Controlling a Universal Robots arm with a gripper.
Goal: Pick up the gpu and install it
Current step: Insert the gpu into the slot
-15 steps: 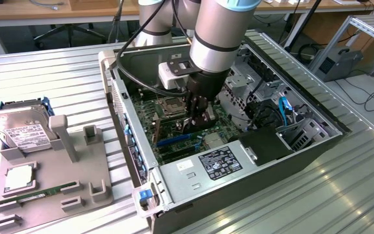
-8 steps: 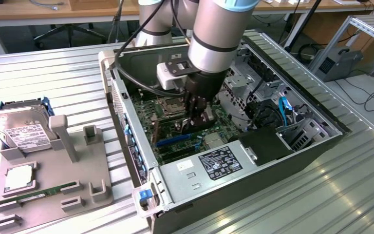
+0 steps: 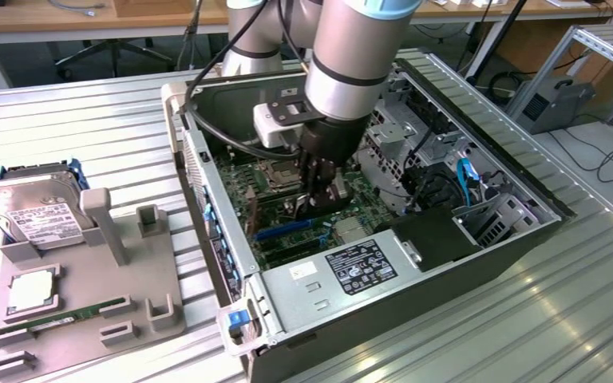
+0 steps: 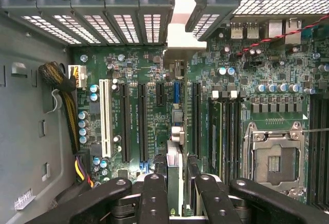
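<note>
The gpu (image 4: 174, 162) shows edge-on in the wrist view as a thin silver-edged card standing upright between the fingers of the tool (image 4: 180, 190). It hangs just above the motherboard (image 4: 154, 64), over the row of expansion slots, inside the open computer case (image 3: 413, 279). The tool appears clenched on the card, its fingers flanking it on both sides. Whether the card's lower edge touches a slot cannot be told.

The step in hand looks like the install: the pick-up is done and the card is poised over the board. This step calls for the card's edge to run parallel to the long blue slot, right below the card, with its metal bracket towards the case's rear wall and a straight, even press down.

Counted: one gpu, one tool, one case lying on its side mid-desk (image 3: 93, 136). Near the desk's edge on the exterior view's left lies one grey holder (image 3: 83, 303) carrying one hard drive (image 3: 35, 211), one processor chip (image 3: 32, 291) and one green RAM stick (image 3: 57, 319).
</note>
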